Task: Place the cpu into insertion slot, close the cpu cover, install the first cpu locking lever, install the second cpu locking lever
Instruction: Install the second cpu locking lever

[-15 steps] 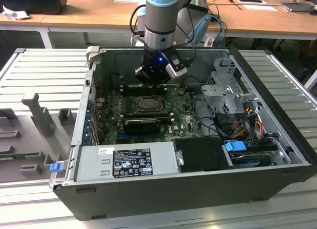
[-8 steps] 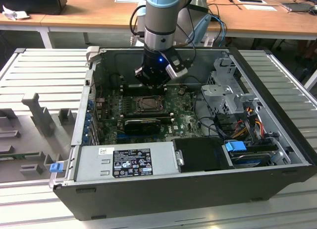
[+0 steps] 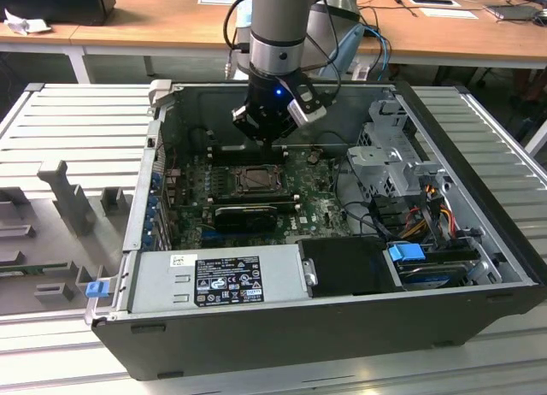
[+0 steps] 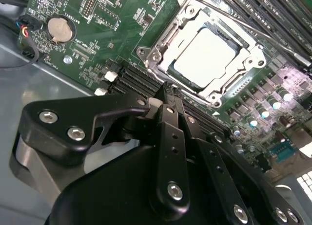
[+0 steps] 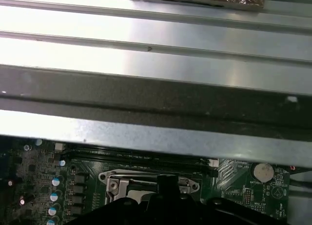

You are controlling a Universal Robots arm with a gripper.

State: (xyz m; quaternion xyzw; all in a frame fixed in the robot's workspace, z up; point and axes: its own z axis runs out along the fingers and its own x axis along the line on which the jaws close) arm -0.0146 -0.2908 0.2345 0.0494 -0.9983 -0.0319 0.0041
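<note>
So we've got the cpu (image 4: 207, 54) sitting flat in the insertion slot (image 4: 165, 37) on the green motherboard (image 4: 102, 25), with the cpu cover (image 4: 253, 59) down around it like a silvery frame, inside the open computer case (image 3: 342, 331) on the ribbed metal bench (image 3: 60, 121). The gripper (image 4: 168, 91) hangs just above the socket, a bit off to one side of the chip and not touching it, and we see its black jaws pressed together with nothing pinched between them. In the second wrist view there's also a round coin battery (image 4: 59, 29) on the board, well apart from the socket.
</note>
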